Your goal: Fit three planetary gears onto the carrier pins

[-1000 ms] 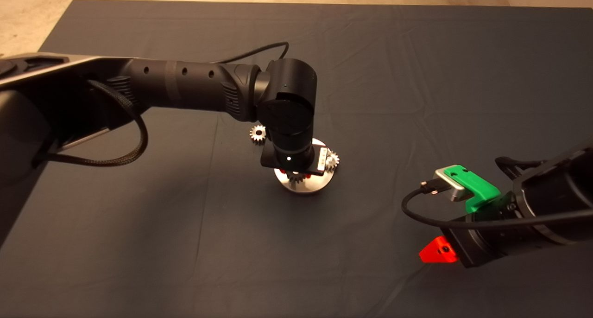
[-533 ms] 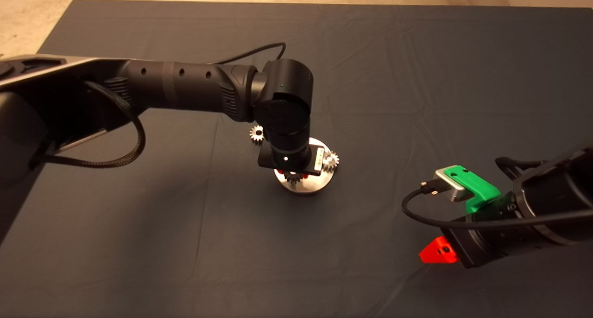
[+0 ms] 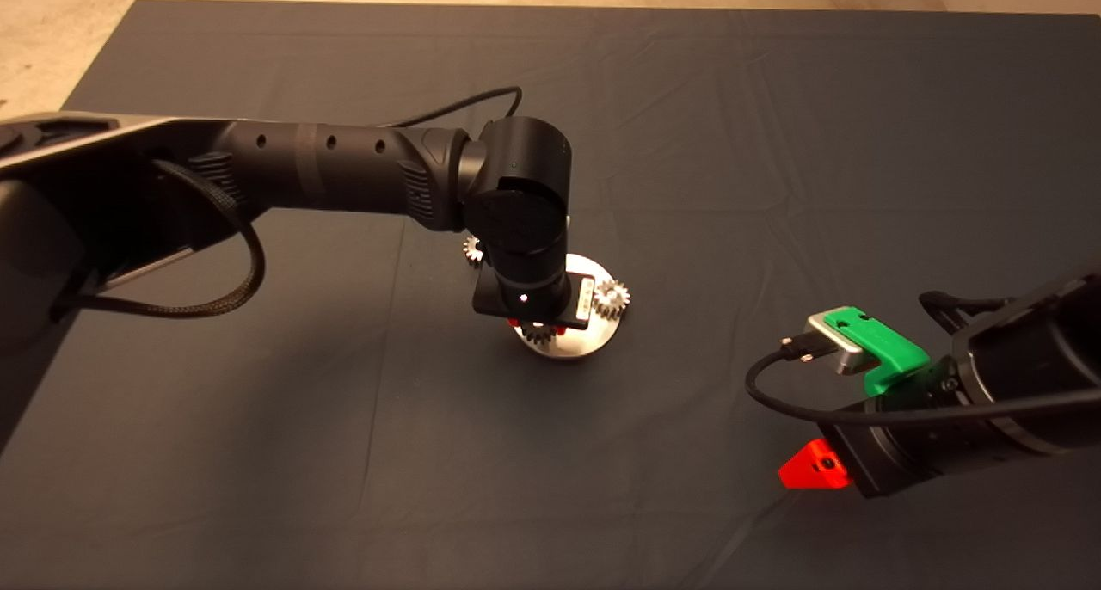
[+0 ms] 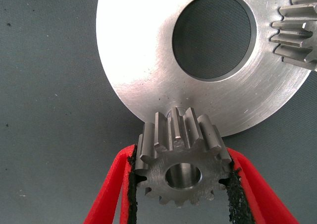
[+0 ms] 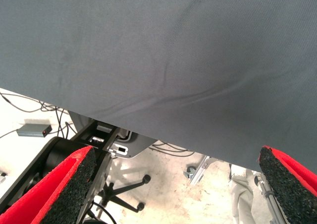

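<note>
My left gripper (image 3: 538, 325) is shut on a silver planetary gear (image 4: 181, 167), gripped between both red fingers (image 4: 111, 194) at the near rim of the shiny carrier disc (image 4: 143, 60). The gear stands tilted over the disc's edge; I cannot tell whether a pin is in its hole. A second gear (image 3: 612, 298) sits on the disc's right side, also seen in the left wrist view (image 4: 297, 28). A third gear (image 3: 470, 248) lies on the mat behind the disc, half hidden by my wrist. The carrier pins are hidden. My right gripper (image 3: 813, 468) is parked at the lower right, open.
The dark mat (image 3: 774, 143) spreads around the disc. A black cable (image 3: 464, 104) loops off the left arm. The right wrist view looks past the mat's edge (image 5: 148, 120) at floor cables and a chair base (image 5: 119, 194).
My left arm has shifted a little left and toward the front with the gear, so the gear on the disc's right shows more and the loose gear is more covered. The right arm has not moved.
</note>
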`<act>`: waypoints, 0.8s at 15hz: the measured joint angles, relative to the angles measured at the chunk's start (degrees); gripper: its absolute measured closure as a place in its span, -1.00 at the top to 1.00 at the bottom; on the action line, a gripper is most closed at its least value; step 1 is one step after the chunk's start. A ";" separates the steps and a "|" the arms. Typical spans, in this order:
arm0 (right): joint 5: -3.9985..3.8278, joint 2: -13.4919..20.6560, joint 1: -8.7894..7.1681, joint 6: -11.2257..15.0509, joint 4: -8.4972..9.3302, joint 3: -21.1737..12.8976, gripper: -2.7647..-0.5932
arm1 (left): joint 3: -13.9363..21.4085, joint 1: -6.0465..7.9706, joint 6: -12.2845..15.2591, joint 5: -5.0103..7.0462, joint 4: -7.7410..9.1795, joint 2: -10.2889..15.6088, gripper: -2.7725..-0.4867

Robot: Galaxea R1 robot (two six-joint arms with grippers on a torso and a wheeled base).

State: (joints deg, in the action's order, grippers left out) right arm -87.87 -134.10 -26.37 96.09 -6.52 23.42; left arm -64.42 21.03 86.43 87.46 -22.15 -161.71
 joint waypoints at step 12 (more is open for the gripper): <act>0.00 -0.02 0.00 0.00 0.02 0.00 0.72 | -1.38 -0.84 -1.99 0.46 0.11 -0.59 -0.61</act>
State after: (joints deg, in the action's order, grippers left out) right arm -87.87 -134.12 -26.37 96.09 -6.50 23.42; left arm -65.79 20.20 84.44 87.92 -22.04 -162.29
